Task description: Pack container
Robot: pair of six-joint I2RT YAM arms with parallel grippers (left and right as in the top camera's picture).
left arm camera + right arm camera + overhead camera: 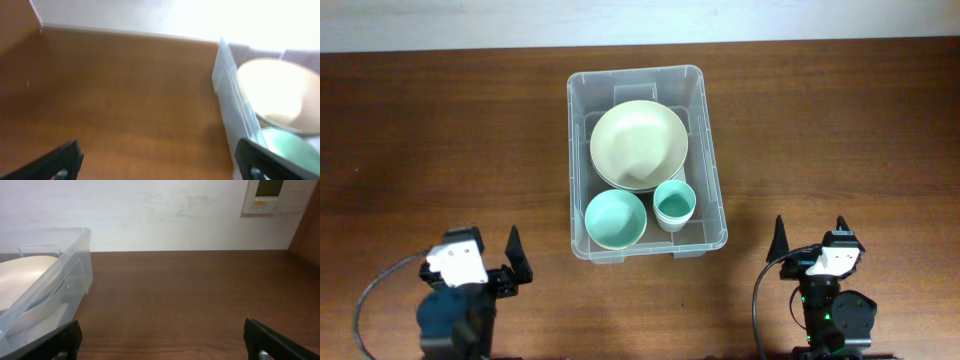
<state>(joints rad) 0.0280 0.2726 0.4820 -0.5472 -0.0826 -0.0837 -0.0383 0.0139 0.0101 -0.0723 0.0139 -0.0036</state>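
Note:
The clear plastic container stands at the middle of the table. Inside it lie a large cream bowl, a teal bowl and a teal cup. My left gripper is open and empty at the front left, apart from the container. My right gripper is open and empty at the front right. In the left wrist view the container wall and the cream bowl show at right, by the right finger of the open jaws. In the right wrist view the container is at left, jaws open.
The wooden table extends to both sides of the container. A white wall runs along the back edge, with a wall panel at upper right in the right wrist view. A black cable loops by the left arm.

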